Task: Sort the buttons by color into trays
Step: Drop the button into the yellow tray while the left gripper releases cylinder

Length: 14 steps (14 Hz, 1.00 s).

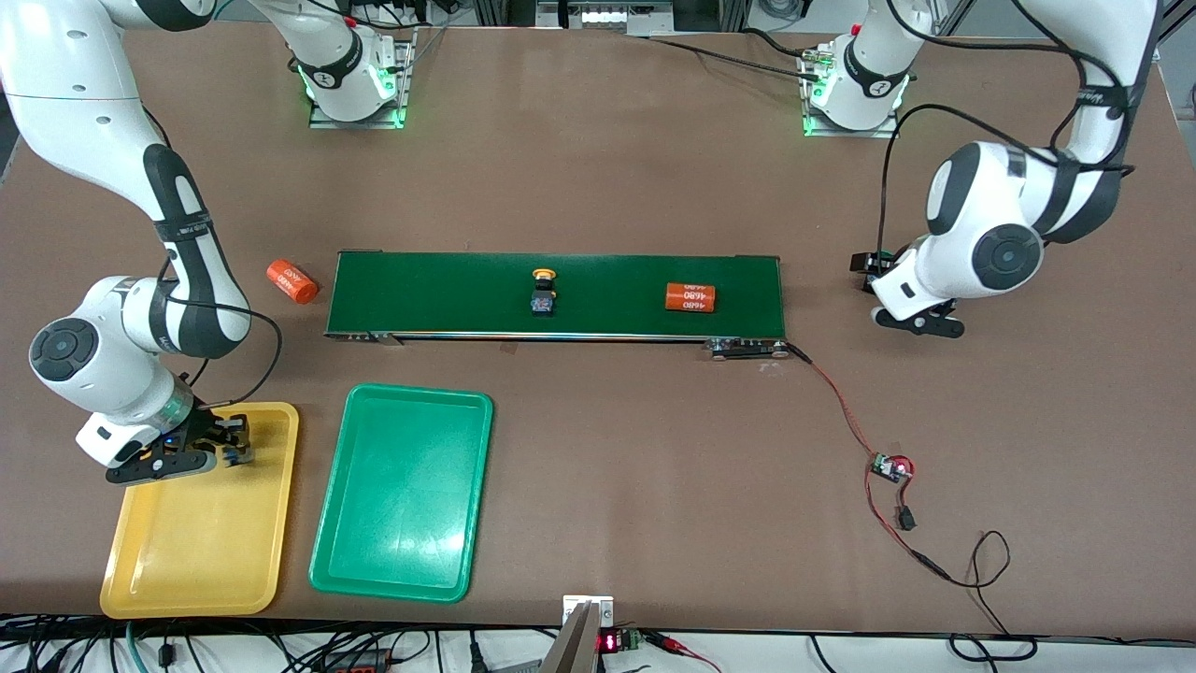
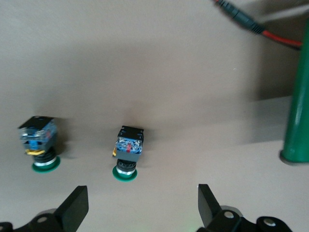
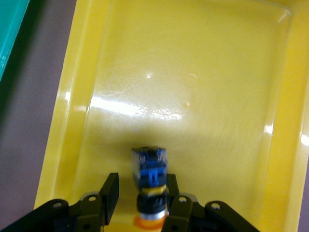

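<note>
Only the right wrist view shows the yellow-capped button (image 3: 150, 186) still above the yellow tray (image 3: 72, 111) between the fingers of the right gripper (image 3: 142, 198), which stand slightly apart around it, one touching its cap; only the left wrist view shows two green-capped buttons (image 2: 128, 152) (image 2: 41, 145) on the bare table beneath the wide-open left gripper (image 2: 142, 208). The front view adds a second yellow-capped button (image 1: 543, 291) and one orange cylinder (image 1: 690, 297) on the conveyor belt (image 1: 439, 290), another cylinder (image 1: 292, 281) off its end, and the green tray (image 1: 402, 495) beside the yellow: four buttons, two trays, two cylinders.
</note>
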Each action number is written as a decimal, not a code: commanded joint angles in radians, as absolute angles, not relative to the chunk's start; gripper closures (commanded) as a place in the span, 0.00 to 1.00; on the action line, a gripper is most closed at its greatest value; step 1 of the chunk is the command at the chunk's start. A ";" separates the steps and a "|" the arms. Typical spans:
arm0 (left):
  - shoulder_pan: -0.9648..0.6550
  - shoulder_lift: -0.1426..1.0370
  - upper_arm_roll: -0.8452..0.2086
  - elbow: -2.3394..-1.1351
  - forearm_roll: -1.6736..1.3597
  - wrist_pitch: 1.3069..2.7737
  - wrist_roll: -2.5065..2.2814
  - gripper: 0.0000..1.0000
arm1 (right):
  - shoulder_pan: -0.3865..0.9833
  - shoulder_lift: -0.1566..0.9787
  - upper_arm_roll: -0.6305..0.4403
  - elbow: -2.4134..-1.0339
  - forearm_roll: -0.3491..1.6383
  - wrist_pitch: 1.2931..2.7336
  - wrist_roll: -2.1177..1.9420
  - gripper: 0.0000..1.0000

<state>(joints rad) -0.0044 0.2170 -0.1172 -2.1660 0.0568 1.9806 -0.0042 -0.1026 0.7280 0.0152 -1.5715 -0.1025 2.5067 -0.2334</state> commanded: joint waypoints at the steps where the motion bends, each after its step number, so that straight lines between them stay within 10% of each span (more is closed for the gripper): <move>1: -0.012 0.221 -0.092 -2.256 0.048 2.122 0.085 0.00 | -0.104 0.738 0.018 -1.557 -0.114 2.513 -0.238 0.30; 3: -0.012 0.236 -0.066 -2.296 0.048 2.221 0.188 0.00 | -0.095 0.727 0.018 -1.559 -0.106 2.513 -0.220 0.00; 12: -0.018 0.308 -0.046 -2.388 0.100 2.376 0.209 0.01 | 0.073 0.392 0.040 -1.787 -0.083 2.246 0.197 0.00; 14: -0.018 0.318 -0.044 -2.388 0.101 2.378 0.210 0.14 | 0.138 0.330 0.041 -1.853 -0.084 2.240 0.283 0.00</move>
<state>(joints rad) -0.0085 0.3152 -0.0603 -2.3828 0.0804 2.3633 0.1887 0.0778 0.4298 0.0410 -1.7336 -0.0929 2.2439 0.1938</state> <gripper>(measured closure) 0.035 0.000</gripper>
